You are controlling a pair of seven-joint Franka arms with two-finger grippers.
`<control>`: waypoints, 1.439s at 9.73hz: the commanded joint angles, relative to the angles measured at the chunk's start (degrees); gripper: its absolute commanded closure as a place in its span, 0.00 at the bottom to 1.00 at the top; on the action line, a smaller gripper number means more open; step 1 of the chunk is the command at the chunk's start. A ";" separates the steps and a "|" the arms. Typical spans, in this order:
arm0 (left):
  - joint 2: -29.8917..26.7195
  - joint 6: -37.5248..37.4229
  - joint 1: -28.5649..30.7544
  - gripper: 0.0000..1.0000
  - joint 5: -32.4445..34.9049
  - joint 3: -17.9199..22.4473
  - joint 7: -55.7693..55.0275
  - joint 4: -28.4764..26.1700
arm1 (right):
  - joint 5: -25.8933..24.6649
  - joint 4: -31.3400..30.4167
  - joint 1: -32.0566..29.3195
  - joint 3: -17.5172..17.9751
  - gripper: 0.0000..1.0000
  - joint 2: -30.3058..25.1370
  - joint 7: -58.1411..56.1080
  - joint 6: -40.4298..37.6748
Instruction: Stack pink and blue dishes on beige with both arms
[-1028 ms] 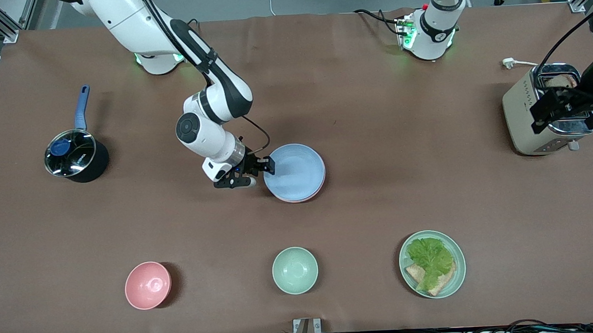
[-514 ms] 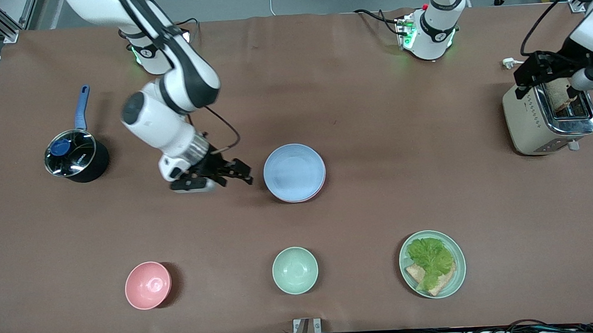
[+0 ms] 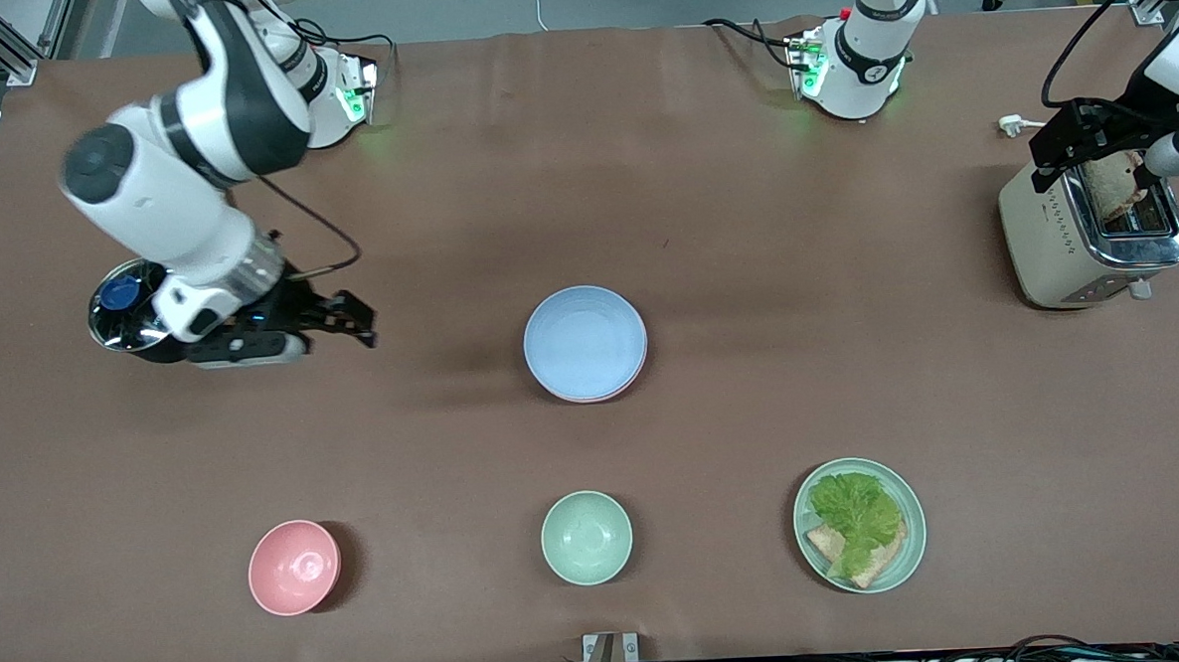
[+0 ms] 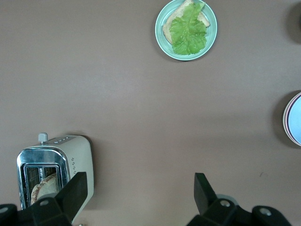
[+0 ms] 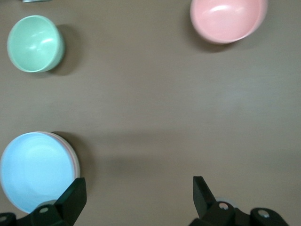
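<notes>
Since 0.5 s ago the right end effector (image 3: 345,320) has been drawn away from the plate stack toward the right arm's end of the bench (image 3: 746,264); it is now held over the bench just beside the black saucepan (image 3: 141,321), fingers spread, nothing gripped. Little change is seen at the left end effector (image 3: 1089,145), which is held over the toaster (image 3: 1083,240) at the left arm's end, fingers spread and empty in the left wrist view.

Task items: 1 blue plate (image 3: 584,341) is seen on top of the stack near the bench centre, w/ a pink plate (image 3: 637,367) showing only as a thin rim beneath it. A beige plate under those cannot be made out.

Other items, placed rel. to the stack: 1 pink bowl (image 3: 294,567) nearer the front camera, toward the right arm's end; 1 mint bowl (image 3: 587,537) nearer the camera; 1 green plate (image 3: 860,525) w/ lettuce and bread nearer the camera, toward the left arm's end. Bread is seen in a toaster slot. Small print on the saucepan lid is too small to be read.
</notes>
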 commanded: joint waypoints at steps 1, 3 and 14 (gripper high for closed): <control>-0.20 -0.26 0.21 0.00 -0.88 0.12 0.80 -2.06 | -8.00 8.66 -0.42 -3.23 0.00 -0.21 0.55 -10.14; -0.11 -0.35 0.29 0.00 -2.01 0.12 -0.25 -2.06 | -10.41 16.67 -4.87 -4.31 0.00 0.05 -0.51 -17.80; 0.95 -2.54 0.21 0.00 -2.64 0.03 -5.79 -1.36 | -2.24 23.38 -11.39 -10.03 0.00 -5.66 -5.96 -37.17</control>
